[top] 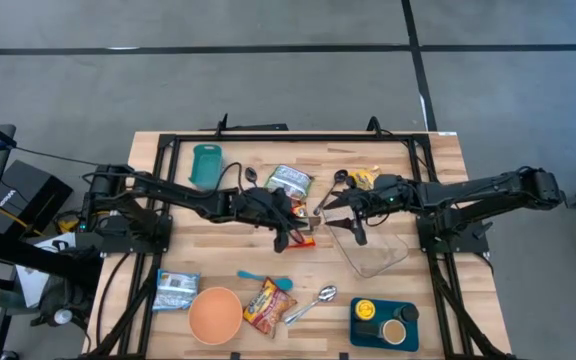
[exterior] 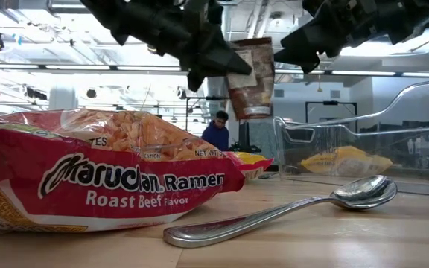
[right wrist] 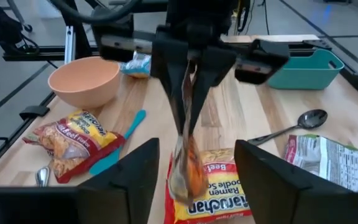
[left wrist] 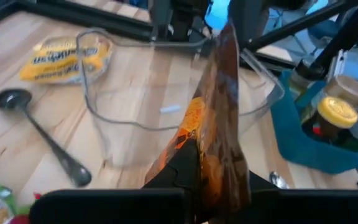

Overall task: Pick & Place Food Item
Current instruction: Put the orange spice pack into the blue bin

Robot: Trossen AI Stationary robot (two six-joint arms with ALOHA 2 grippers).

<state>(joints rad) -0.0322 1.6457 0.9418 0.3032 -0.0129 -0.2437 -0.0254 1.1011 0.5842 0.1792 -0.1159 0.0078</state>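
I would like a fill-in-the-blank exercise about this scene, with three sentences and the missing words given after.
1. The left gripper is shut on a brown food ____, held above the table.
2. The right gripper faces it with its fingers ____.
3. In the low view, a metal ____ lies beside the ramen packet.

Missing words: packet; open; spoon

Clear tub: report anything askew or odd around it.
The clear tub sits skewed on the table, otherwise unremarkable. Oddest is the brown packet hanging in mid-air beside it, pinched by the left gripper, with the right gripper open close by.
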